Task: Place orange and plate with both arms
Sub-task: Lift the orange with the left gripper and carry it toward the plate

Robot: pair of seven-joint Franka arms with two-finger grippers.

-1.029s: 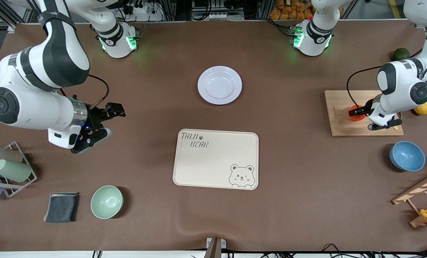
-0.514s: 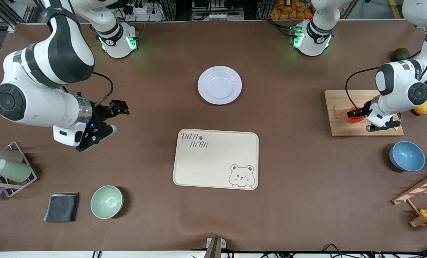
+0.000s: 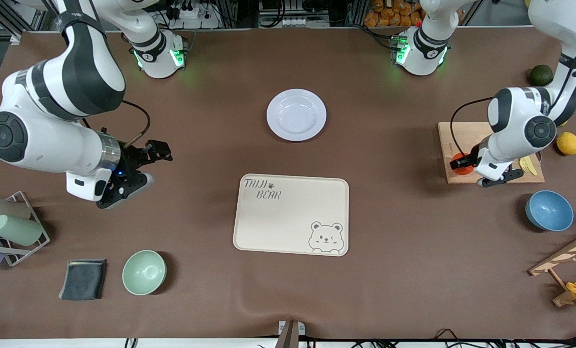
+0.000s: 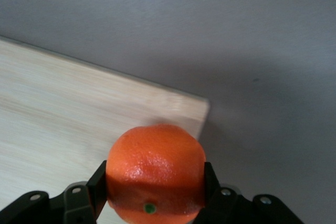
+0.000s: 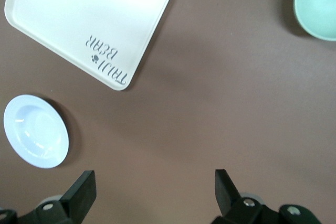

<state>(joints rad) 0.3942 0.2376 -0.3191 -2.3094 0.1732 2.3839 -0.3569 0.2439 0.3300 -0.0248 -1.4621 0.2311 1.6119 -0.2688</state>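
Orange (image 4: 155,170) sits pinched in our left end effector (image 3: 462,163) over the wooden board (image 3: 454,137), so we carry it level toward the plate (image 3: 296,114), while our right end effector (image 3: 140,166), spread wide, waits.

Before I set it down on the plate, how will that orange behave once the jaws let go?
The orange is round, so it will probably roll when released. The plate looks shallow and glossy, so its rim may barely check it. The left gripper holds it across its middle, where the dimpled peel likely grips well.
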